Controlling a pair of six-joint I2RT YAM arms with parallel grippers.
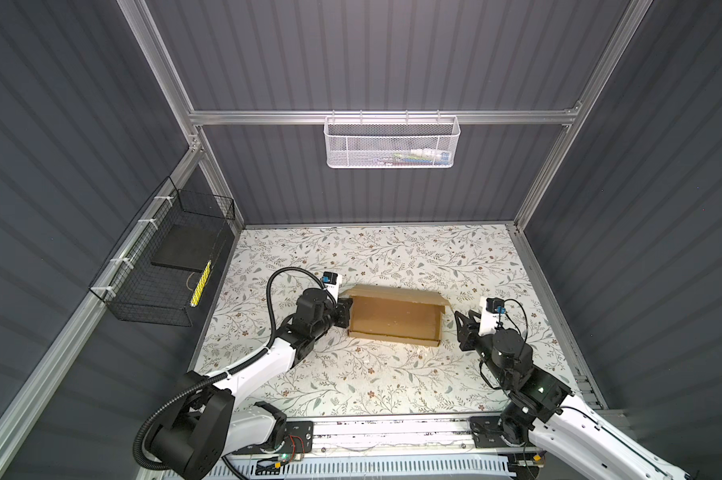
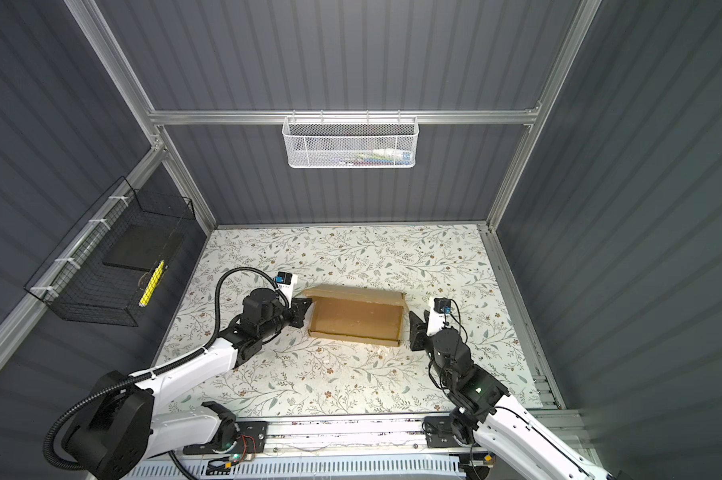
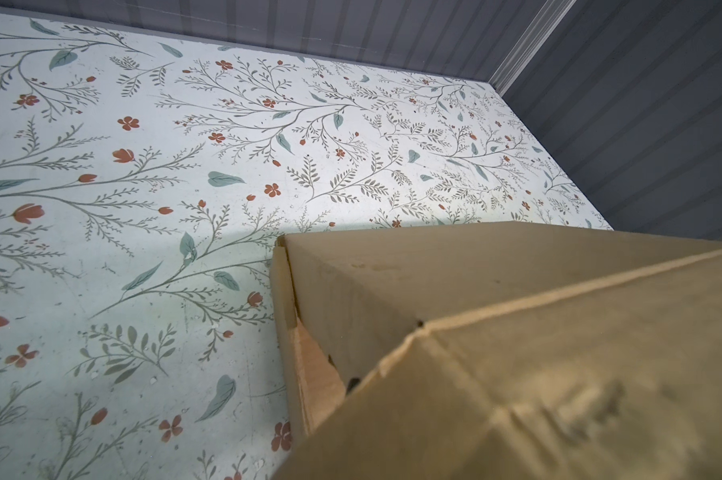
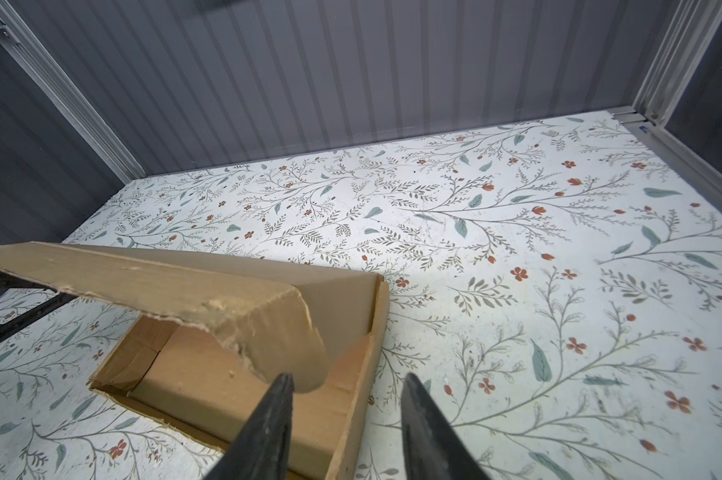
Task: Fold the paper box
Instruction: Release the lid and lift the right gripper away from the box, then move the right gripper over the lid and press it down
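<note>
So the paper box (image 1: 394, 318) sits roughly mid-table, a bit toward the back. It's a shallow brown cardboard tray with its lid (image 4: 143, 274) half raised off the far edge and leaning over the opening. The lid's corner flap nearest the right arm looks pretty chewed up. The left gripper (image 1: 344, 313) is closed right down and pushed up against the left end of the box. The left wrist view is mostly cardboard and no fingers show, so I can't tell if it's actually pinching the wall. The right gripper (image 4: 346, 378) is just off the right end, its two dark fingers a moderate way apart with nothing between them, and one tip sits right by that ragged flap. In both top views the box lies between the two grippers. The table (image 1: 351, 382) has a pale floral cover, grey-green sprigs and leaves with little rust-red flowers, scuffed in spots, with a bright patch of light along the box's near edge. Everything's boxed in by dark grey ribbed walls (image 1: 371, 54) held in an aluminium frame (image 1: 380, 117). A white mesh basket (image 1: 392, 143) hangs off the back rail with some stuff in it I can't make out. A black wire basket (image 1: 164, 274) is zip-tied to the left side, with a dark flat slab and something yellow inside. Both arms are mounted on a metal rail (image 1: 392, 434) along the front edge.
</note>
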